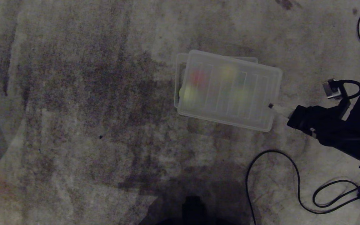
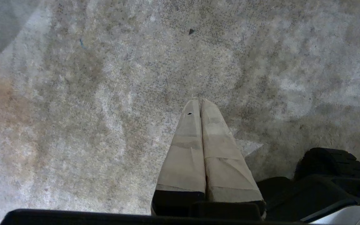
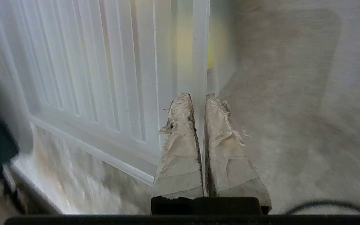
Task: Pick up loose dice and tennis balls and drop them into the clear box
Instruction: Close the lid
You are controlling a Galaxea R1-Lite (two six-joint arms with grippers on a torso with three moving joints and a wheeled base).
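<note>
Right gripper (image 1: 275,107): clenched on the ribbed lid's (image 1: 230,90) corner — you're placing it over the clear box (image 1: 180,64)
Left gripper (image 2: 200,103): pressed together, empty — parked

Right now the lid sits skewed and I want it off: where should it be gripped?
Pinch the thin short-end rim of the lid nearest the right gripper, coming in from the robot's right; the flat ribbed top offers no hold.

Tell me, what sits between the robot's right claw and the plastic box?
Nothing: in the head view the right gripper meets the ribbed lid over the clear box; only carpet lies around.
</note>
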